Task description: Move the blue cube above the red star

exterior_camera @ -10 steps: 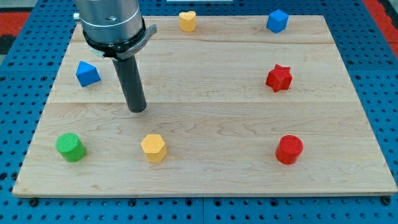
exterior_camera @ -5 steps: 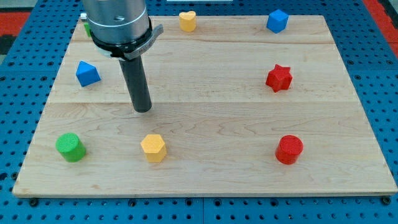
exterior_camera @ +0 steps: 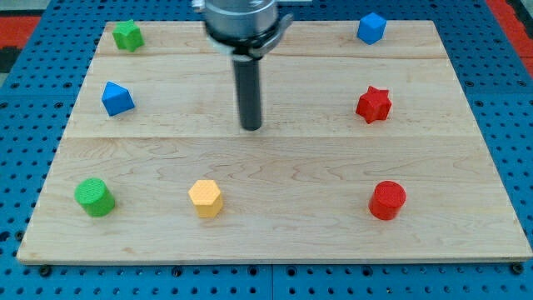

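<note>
The blue cube [exterior_camera: 371,27] sits at the board's top right corner. The red star [exterior_camera: 374,104] lies below it, toward the view's right. My tip [exterior_camera: 251,127] touches the board near the middle, well left of both, touching no block. The rod rises from it to the arm body at the view's top.
A green star-like block [exterior_camera: 127,34] sits at the top left, a blue pyramid-like block [exterior_camera: 117,98] below it. A green cylinder [exterior_camera: 94,197] and a yellow hexagon [exterior_camera: 205,198] lie along the bottom, a red cylinder [exterior_camera: 387,200] at bottom right. The arm hides the top centre.
My tip has slid to the right and slightly up, from near the blue pyramid-like block to the board's middle. The arm now covers the yellow block at the top and uncovers the green star-like block.
</note>
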